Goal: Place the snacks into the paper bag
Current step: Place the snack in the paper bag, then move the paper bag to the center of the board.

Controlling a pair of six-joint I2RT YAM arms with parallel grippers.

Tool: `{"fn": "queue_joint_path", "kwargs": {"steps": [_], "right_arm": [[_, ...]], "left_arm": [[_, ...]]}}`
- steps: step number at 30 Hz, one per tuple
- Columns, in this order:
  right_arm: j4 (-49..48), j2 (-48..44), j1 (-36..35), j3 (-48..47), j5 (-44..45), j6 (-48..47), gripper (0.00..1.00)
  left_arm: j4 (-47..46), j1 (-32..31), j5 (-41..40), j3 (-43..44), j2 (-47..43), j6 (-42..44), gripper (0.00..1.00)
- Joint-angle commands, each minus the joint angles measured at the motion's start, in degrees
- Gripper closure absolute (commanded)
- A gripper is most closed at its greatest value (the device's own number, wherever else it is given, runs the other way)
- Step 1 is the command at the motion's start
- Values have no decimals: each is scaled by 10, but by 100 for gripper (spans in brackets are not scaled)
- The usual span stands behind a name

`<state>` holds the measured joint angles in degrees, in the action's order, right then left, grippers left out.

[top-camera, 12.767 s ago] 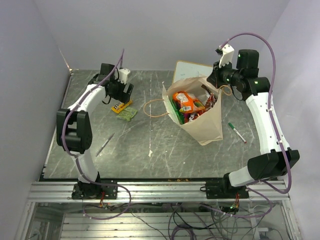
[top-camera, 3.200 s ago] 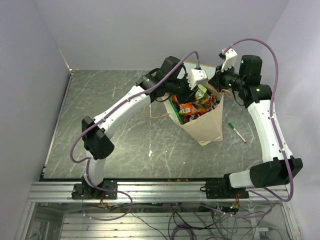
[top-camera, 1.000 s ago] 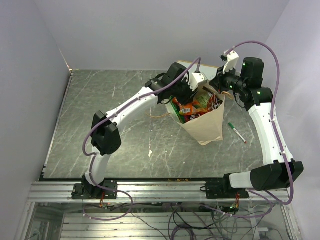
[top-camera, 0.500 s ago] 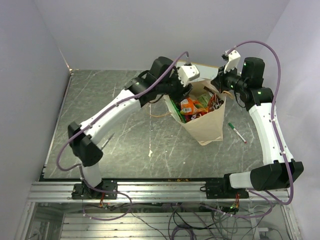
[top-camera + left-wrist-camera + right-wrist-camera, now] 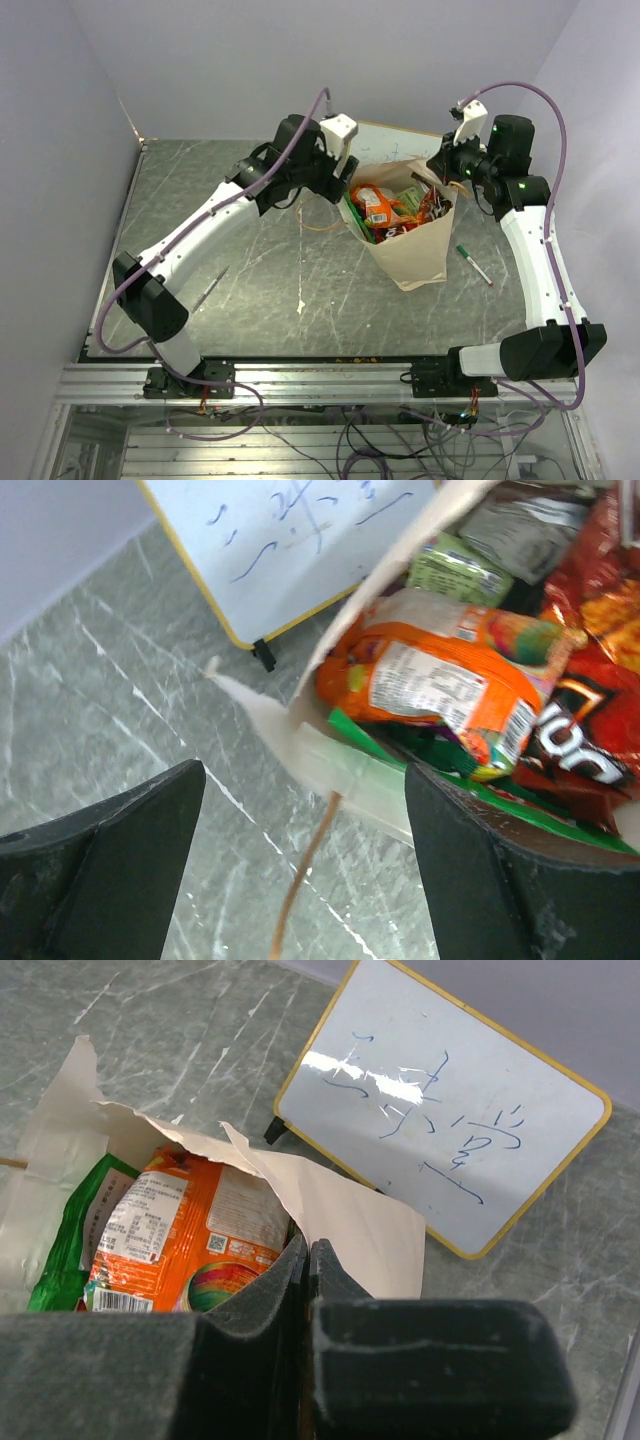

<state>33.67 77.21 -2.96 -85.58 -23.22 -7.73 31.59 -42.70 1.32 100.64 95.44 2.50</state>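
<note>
The snacks (image 5: 385, 208) sit packed in the paper bag (image 5: 415, 250), which stands on the counter (image 5: 250, 280), long axis upright, mouth facing up. Left fingers (image 5: 110, 870) are spread wide and empty just beside its rim. Right fingers (image 5: 250, 1350) are pressed together, pinching the rim. Filling looks finished, so the next move is a left-hand grip on the rim.

The right gripper (image 5: 306, 1252) fills the bottom of the frame, its two dark fingers pressed flat together on the torn cream rim of the paper bag (image 5: 345, 1225). Inside the bag, just left of the fingers, lies an orange snack packet (image 5: 190, 1230) showing a barcode and printed label. A green packet (image 5: 68, 1230) sits against the bag's left wall. Beyond the bag, a yellow-framed whiteboard (image 5: 445, 1110) with blue scribbles stands on the grey marbled tabletop (image 5: 150, 1030).
</note>
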Motion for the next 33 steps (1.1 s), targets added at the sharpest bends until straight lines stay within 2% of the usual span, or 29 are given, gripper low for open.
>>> {"fn": "queue_joint_path", "kwargs": {"steps": [1, 6, 10, 19, 22, 26, 28, 33], "right_arm": [[10, -18, 9, 11, -1, 4, 100], [8, -21, 9, 16, -5, 3, 100], [5, -22, 10, 20, -7, 3, 100], [6, -18, 16, 19, -23, 7, 100], [4, -22, 17, 24, -30, 7, 100], [2, -23, 17, 30, -63, 5, 100], [2, -22, 17, 29, -75, 3, 100], [3, -19, 17, 27, -83, 0, 100]], "left_arm": [[-13, 43, 42, -2, 18, -103, 8], [-35, 74, 141, -21, 28, -176, 6], [-52, 82, 189, -47, 30, -222, 9], [-86, 83, 266, -66, 57, -326, 31], [-98, 82, 286, -69, 66, -347, 42], [-99, 83, 295, -61, 76, -354, 53], [-101, 83, 297, -59, 78, -357, 55], [-105, 82, 307, -54, 80, -357, 71]]}}
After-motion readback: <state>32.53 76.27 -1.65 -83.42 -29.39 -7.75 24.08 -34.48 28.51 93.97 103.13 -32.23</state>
